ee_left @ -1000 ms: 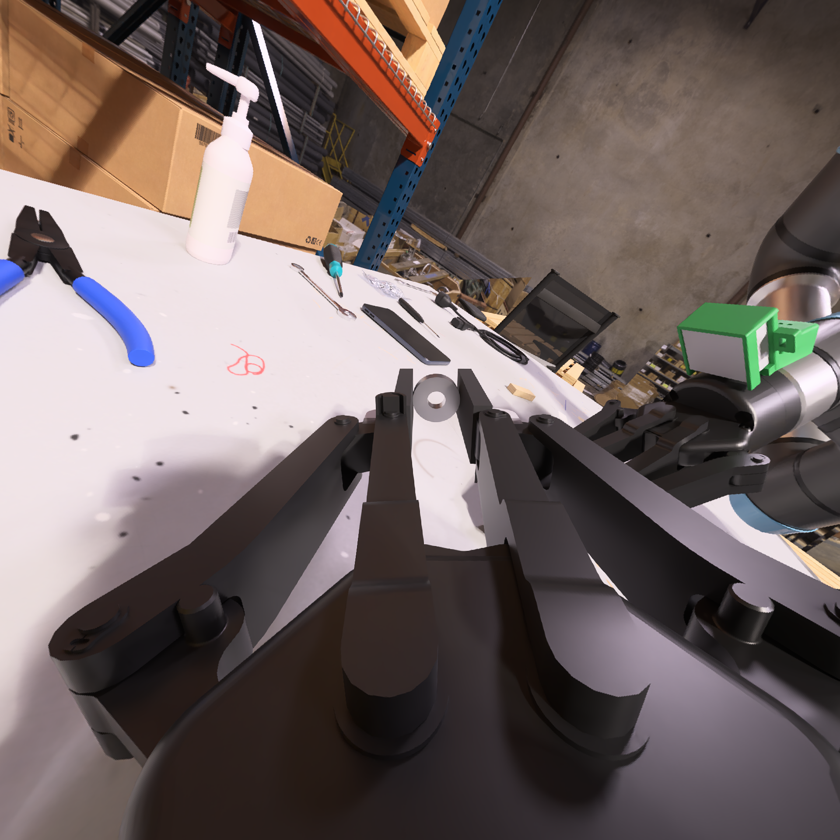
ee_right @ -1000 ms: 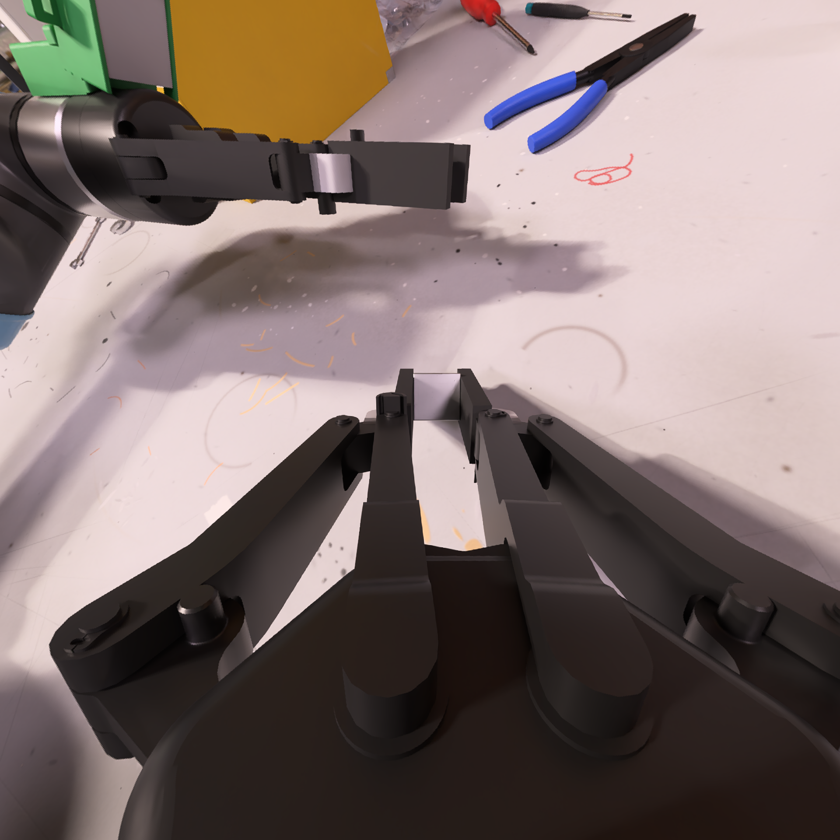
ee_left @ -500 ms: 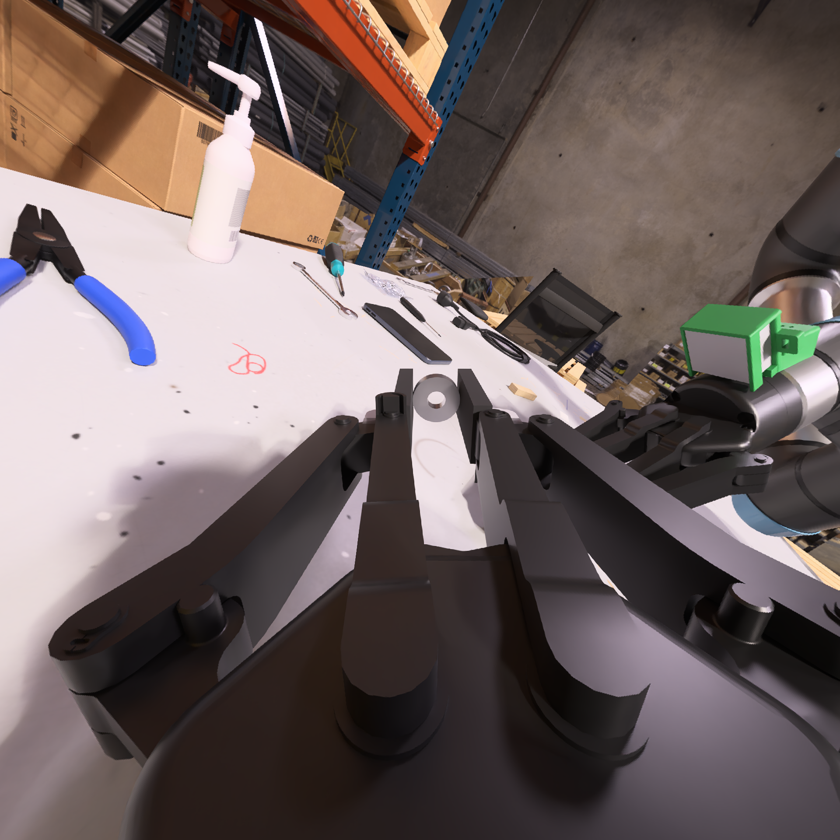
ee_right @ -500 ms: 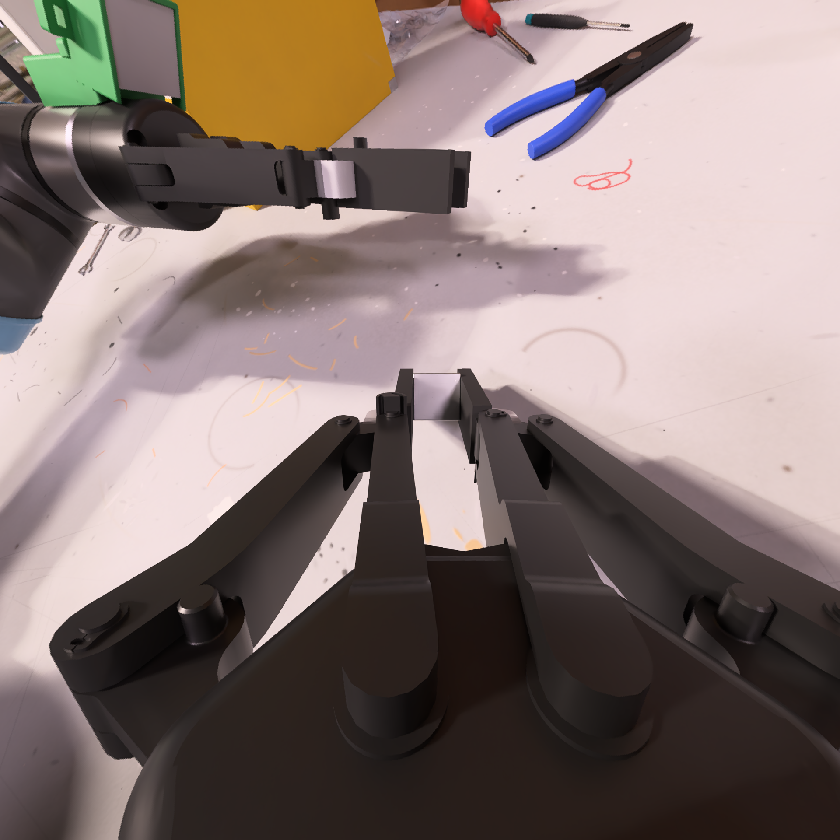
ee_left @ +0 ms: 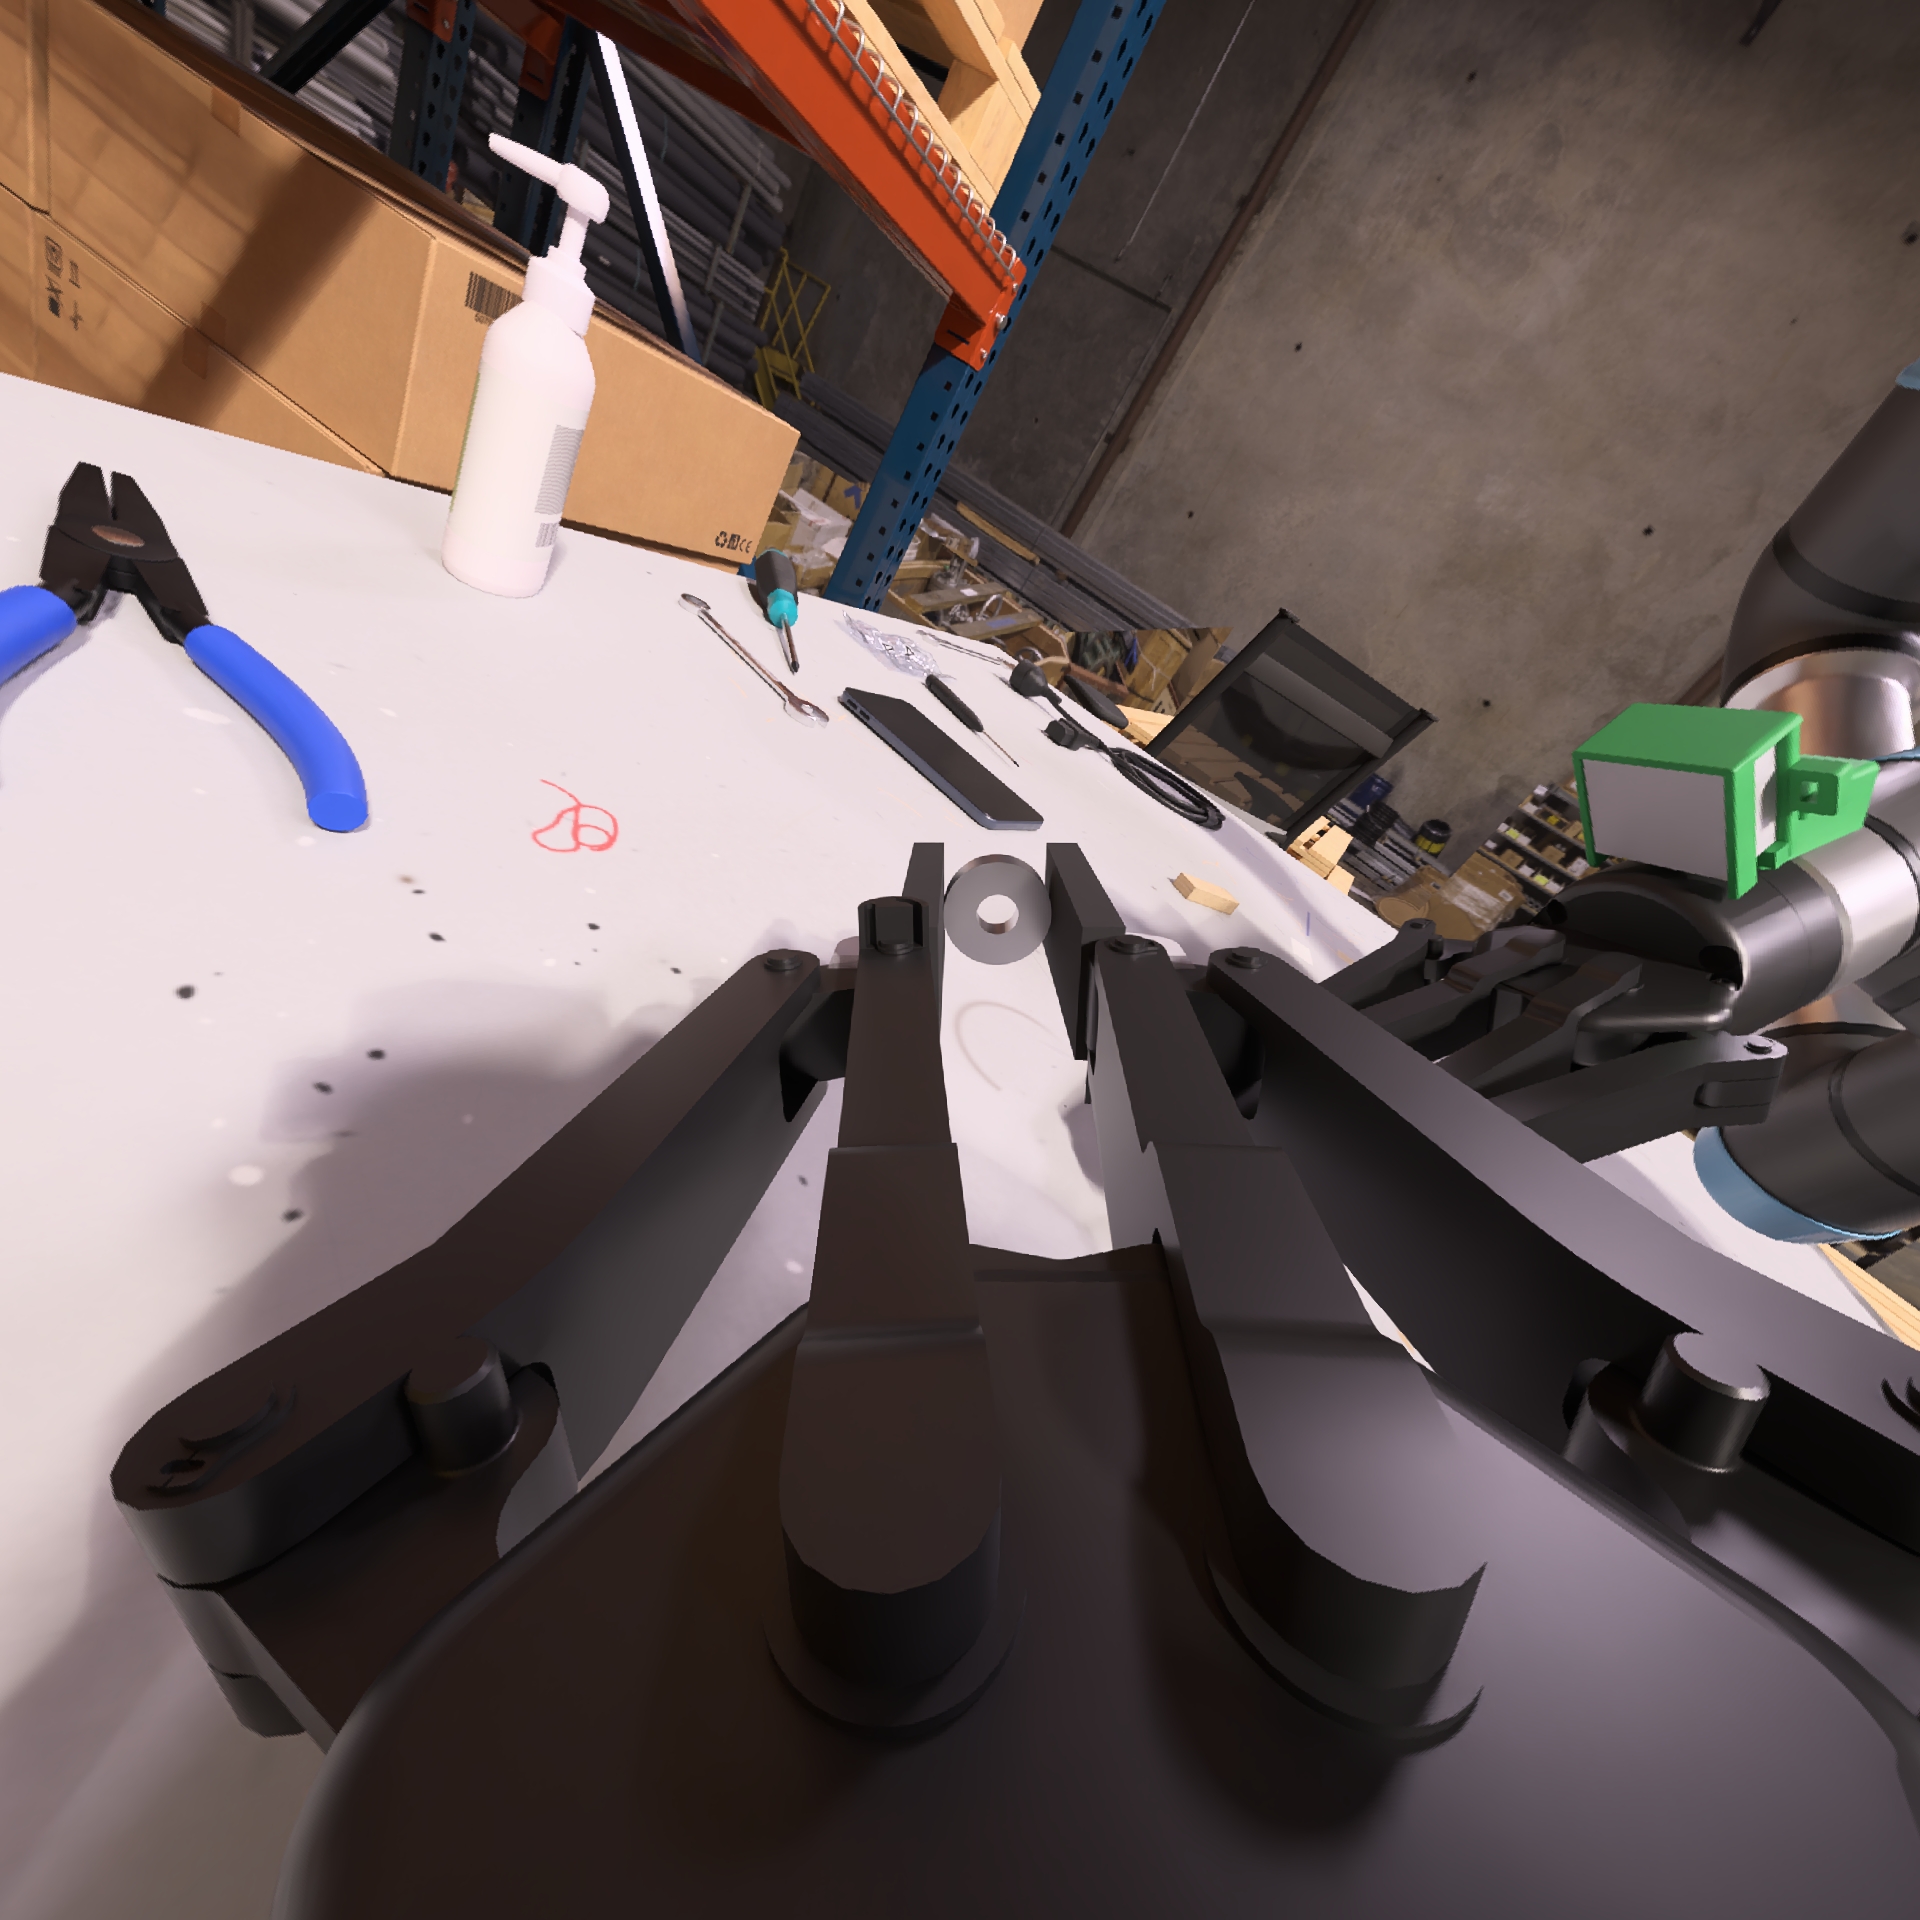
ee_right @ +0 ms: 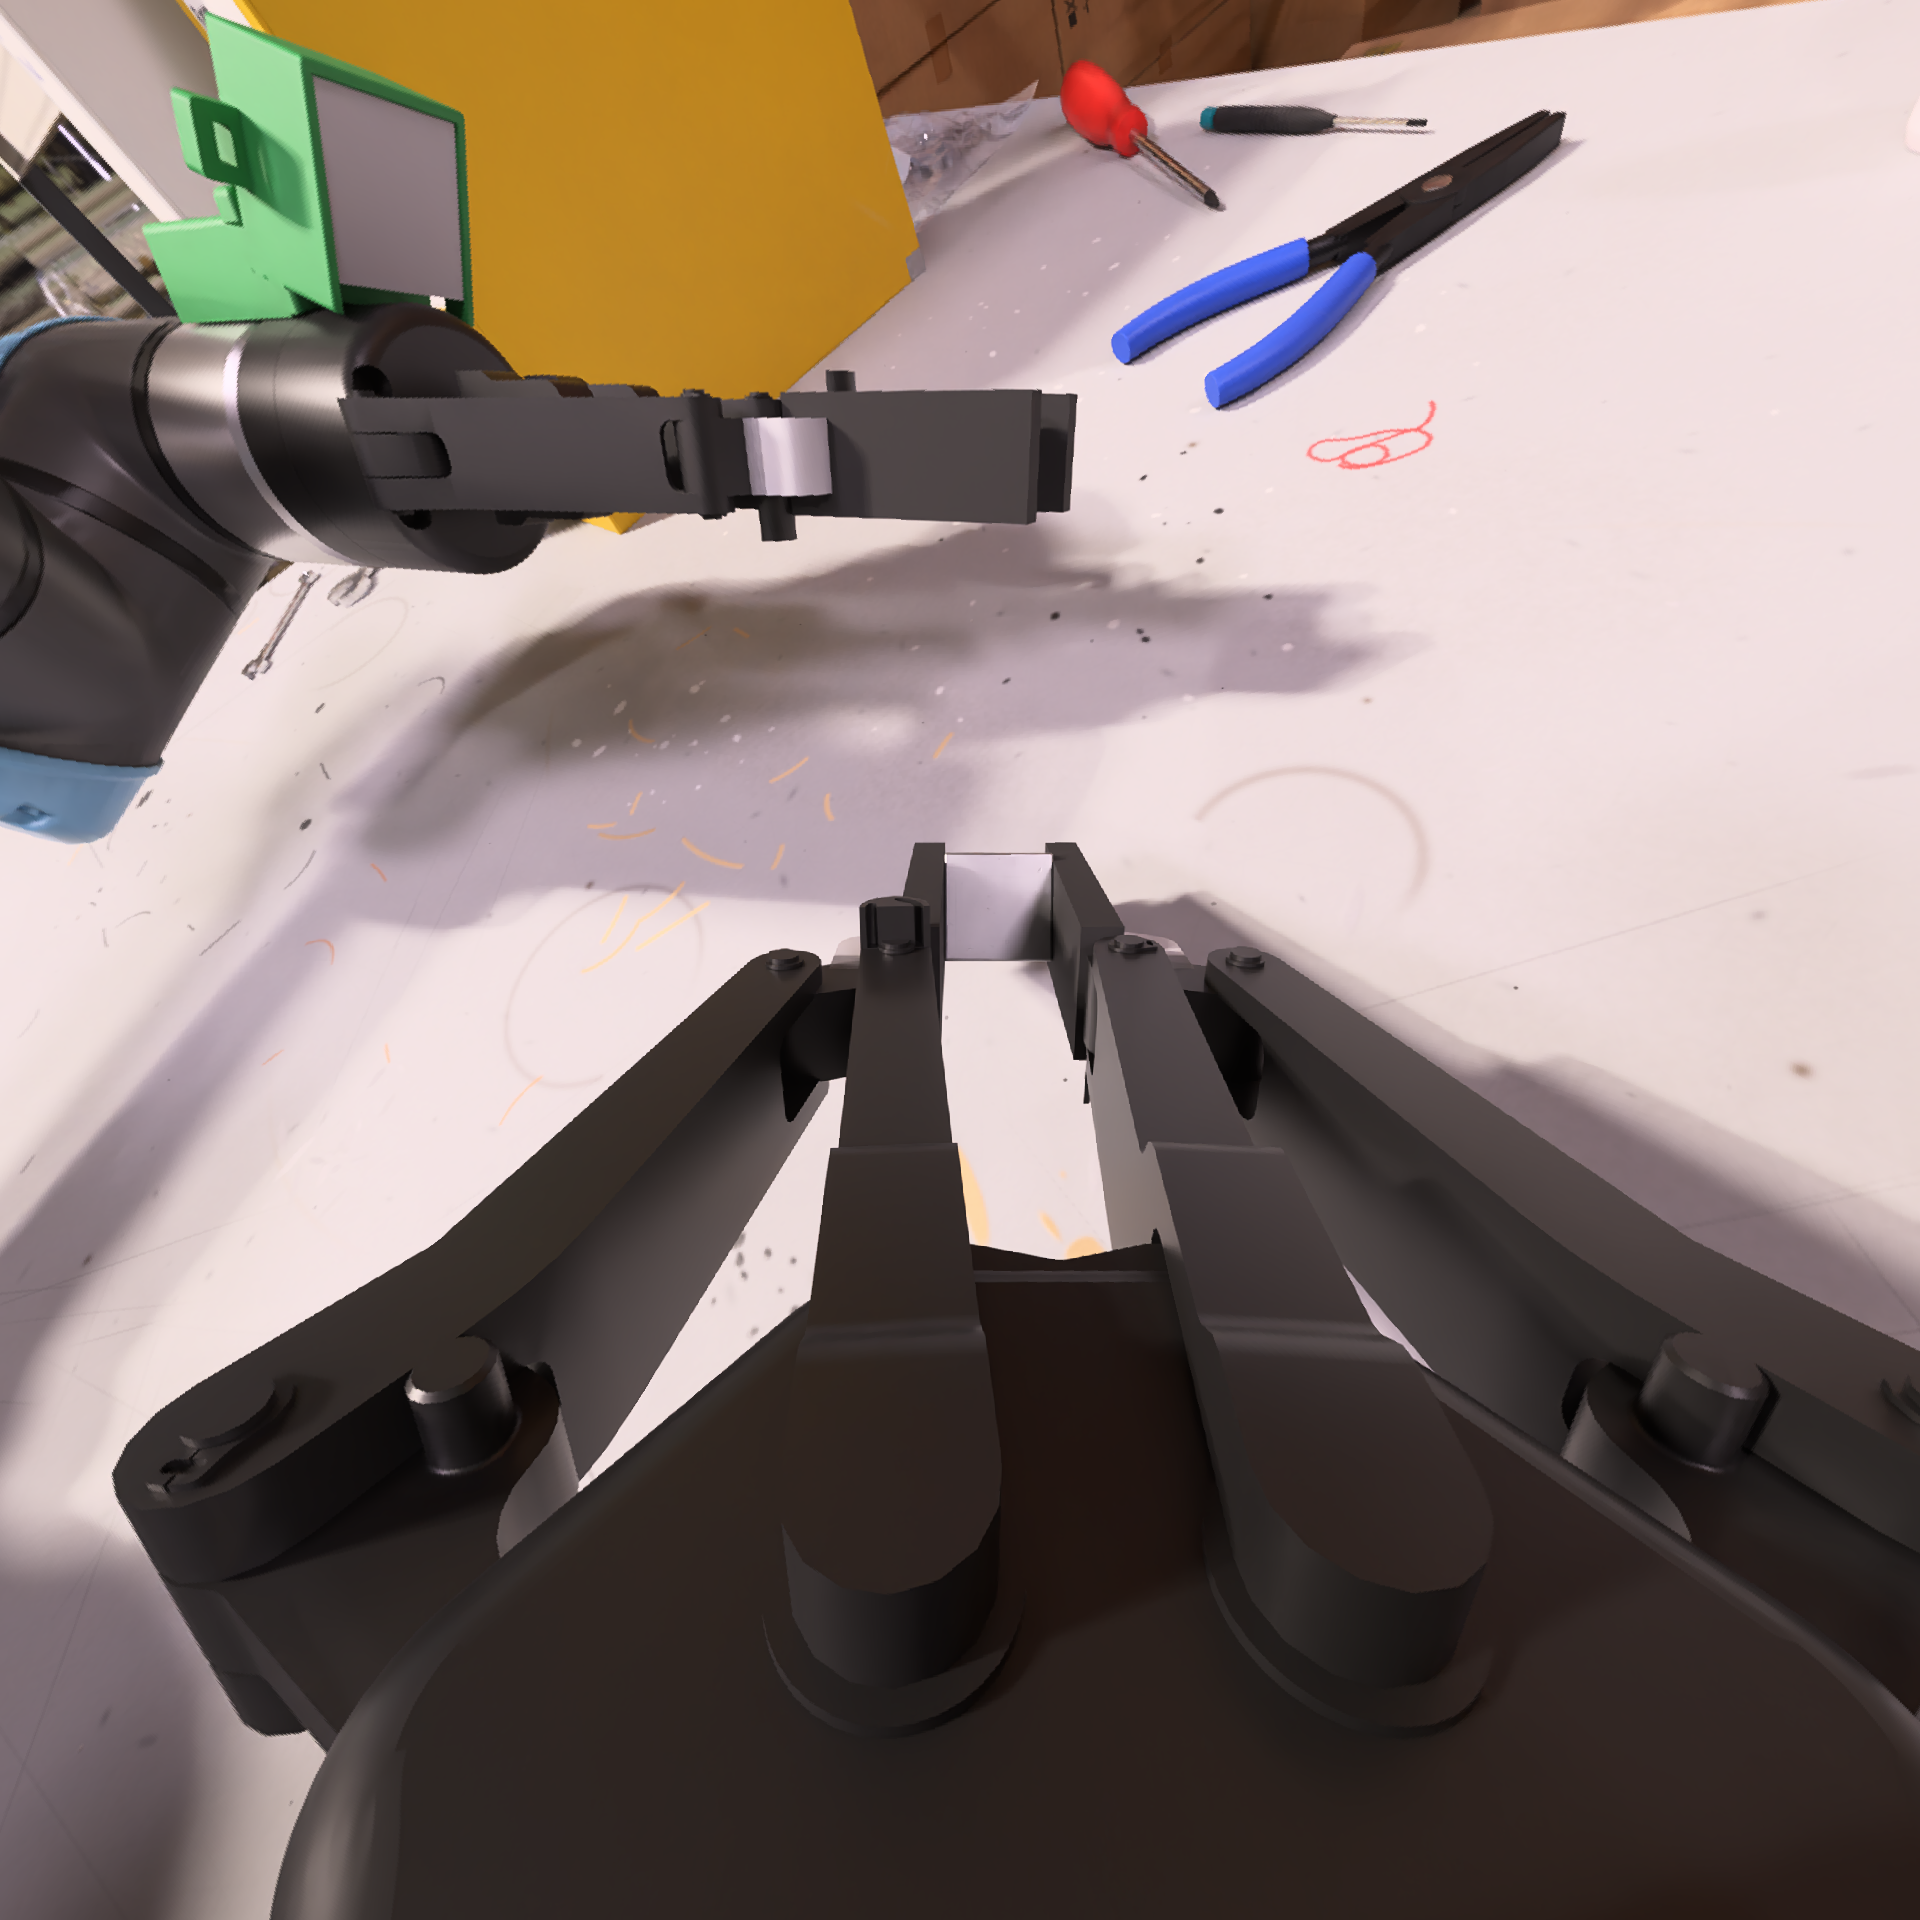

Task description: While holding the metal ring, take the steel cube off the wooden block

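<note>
In the left wrist view my left gripper is shut on the flat metal ring, held upright between its fingertips above the white table. In the right wrist view my right gripper is shut on the steel cube, held over the table. A small wooden block lies on the table just beyond the ring, to its right. The left gripper also shows side-on in the right wrist view. The right gripper shows at the right of the left wrist view, partly hidden behind my left fingers.
Blue-handled pliers, a white pump bottle, cardboard boxes, a wrench, a screwdriver, a dark phone and a cable lie toward the table's back. A yellow box and a red screwdriver sit behind the left gripper.
The right gripper has shifted slightly with the cube in it; the table scene has slid down in its view. The left gripper still holds the ring in place.
</note>
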